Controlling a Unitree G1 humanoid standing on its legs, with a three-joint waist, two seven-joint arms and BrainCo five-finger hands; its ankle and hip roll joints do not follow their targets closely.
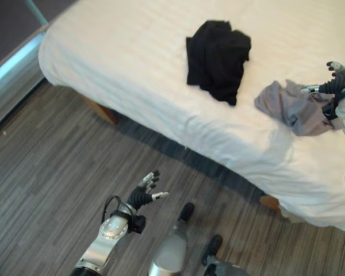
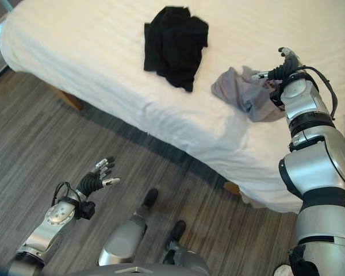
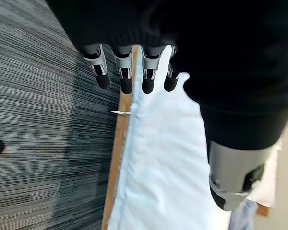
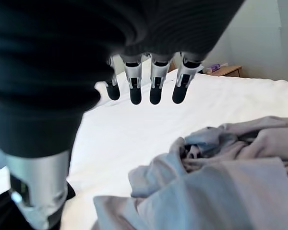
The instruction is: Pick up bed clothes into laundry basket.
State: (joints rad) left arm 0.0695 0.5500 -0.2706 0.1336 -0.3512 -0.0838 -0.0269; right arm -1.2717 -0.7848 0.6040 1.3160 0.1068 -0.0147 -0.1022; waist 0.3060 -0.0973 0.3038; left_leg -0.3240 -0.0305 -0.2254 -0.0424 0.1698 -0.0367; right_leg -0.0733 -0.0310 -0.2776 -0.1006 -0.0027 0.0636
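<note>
Presently, the right hand point(image 2: 282, 68) is held open-fingered just over the grey garment point(image 2: 241, 92) on the bed point(image 1: 132, 63), apparently for grasping; the left hand point(image 1: 145, 193) is kept open, idle.

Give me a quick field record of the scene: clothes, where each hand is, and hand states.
black garment: crumpled on the bed, untouched
grey garment: crumpled near the bed's edge
right hand: open, above the grey garment, not gripping it
left hand: open, over the floor beside the bed, holding nothing
</note>
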